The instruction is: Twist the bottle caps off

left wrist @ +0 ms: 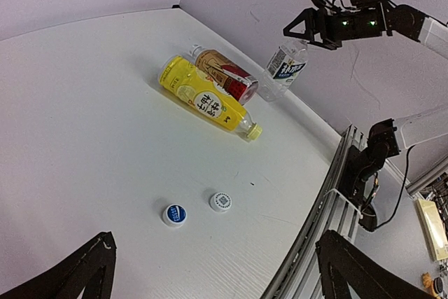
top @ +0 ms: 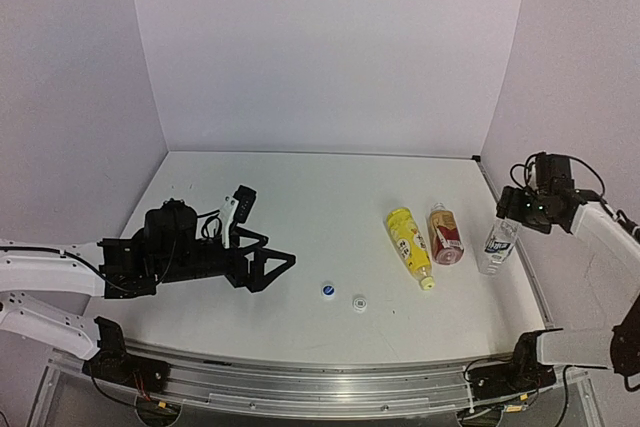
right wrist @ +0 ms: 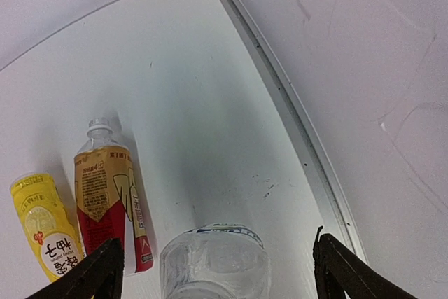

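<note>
**Q:** Which markings can be read?

**A:** Dark characters on a white disc are seen on the yellow bottle point(left wrist: 206, 103), but they cannot be made out. The print on the amber bottle point(right wrist: 108, 201) and the clear bottle point(left wrist: 285, 66) is too small to be read.

**Q:** How are the bottles positioned?

**A:** The yellow and amber bottles are laid side by side at the right of the bench point(top: 300, 207), with their long axes running far to near. The yellow cap point(left wrist: 255, 131) is pointed at the near edge and the amber neck away from it. The clear bottle is stood on end just to their right, between the spread fingers of the right claw point(right wrist: 218, 243); a gap on each side is shown only in the right wrist view. The left claw point(left wrist: 215, 234) is spread wide. A blue cap point(top: 327, 290) and a white cap point(top: 359, 303) are absent from the right wrist view.
</note>
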